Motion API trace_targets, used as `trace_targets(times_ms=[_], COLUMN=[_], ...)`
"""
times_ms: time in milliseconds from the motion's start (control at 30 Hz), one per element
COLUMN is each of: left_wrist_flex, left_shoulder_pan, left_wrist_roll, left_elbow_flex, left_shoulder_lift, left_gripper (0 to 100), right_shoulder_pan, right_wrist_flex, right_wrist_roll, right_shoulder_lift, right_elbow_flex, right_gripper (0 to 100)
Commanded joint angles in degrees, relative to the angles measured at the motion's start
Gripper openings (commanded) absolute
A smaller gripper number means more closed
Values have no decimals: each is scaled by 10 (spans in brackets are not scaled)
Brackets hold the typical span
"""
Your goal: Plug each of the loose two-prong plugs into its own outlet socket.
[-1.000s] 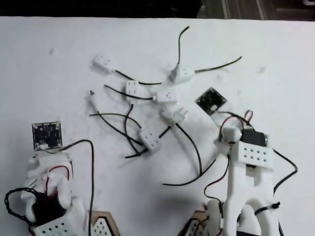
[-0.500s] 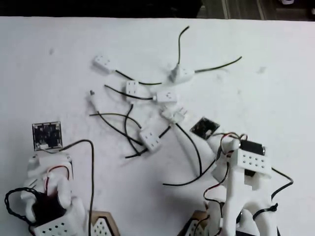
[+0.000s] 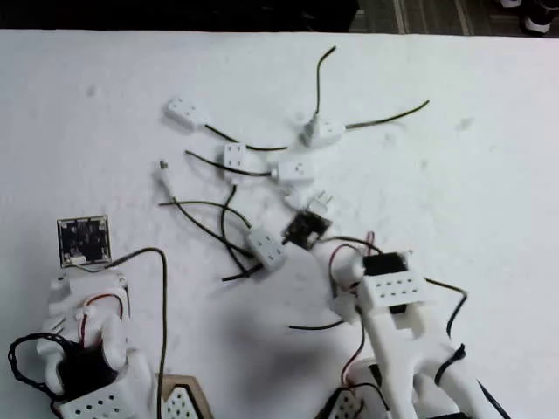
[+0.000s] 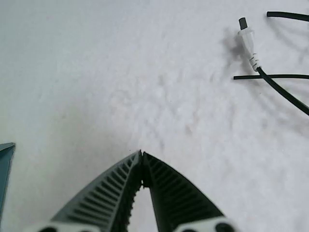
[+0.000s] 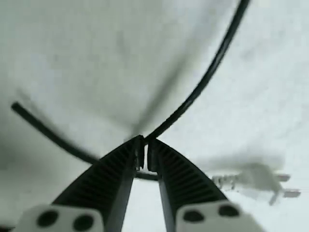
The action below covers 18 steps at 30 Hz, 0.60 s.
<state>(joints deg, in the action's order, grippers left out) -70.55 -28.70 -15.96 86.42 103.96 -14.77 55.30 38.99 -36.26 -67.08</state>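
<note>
Looking down from above, I have the left arm (image 3: 87, 323) at the near left edge of the table (image 3: 489, 175). The right arm (image 3: 391, 292) points into the tangle of sockets and cords. A white plug (image 3: 319, 202) lies unplugged just past its wrist, near a socket block (image 3: 266, 247).

On the left wrist camera, my left gripper (image 4: 141, 157) is closed on nothing, and a small plug (image 4: 246, 38) lies well apart from it.

On the right wrist camera, the right gripper (image 5: 144, 145) has its fingers together, with the tips over a black cord (image 5: 212, 72). The white plug lies nearby.
</note>
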Motion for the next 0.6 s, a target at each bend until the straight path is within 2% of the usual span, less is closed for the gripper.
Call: trace_targets(times_ms=[0, 133, 433, 567], left_wrist_flex=[7, 7, 7, 7], left_shoulder_pan=[7, 7, 7, 7], left_wrist_roll=[4, 4, 4, 4], left_elbow_flex=[-4, -4, -4, -4], left_shoulder_lift=[5, 5, 5, 5], left_gripper=[23, 23, 23, 23], right_shoulder_pan=[-33, -28, 68, 108], right_wrist_flex=[-80, -59, 188, 225], right_wrist_roll=[-69, -77, -76, -13], right_shoulder_lift=[-16, -20, -16, -14], right_elbow_flex=[3, 24, 149, 132], right_gripper=[18, 18, 17, 17])
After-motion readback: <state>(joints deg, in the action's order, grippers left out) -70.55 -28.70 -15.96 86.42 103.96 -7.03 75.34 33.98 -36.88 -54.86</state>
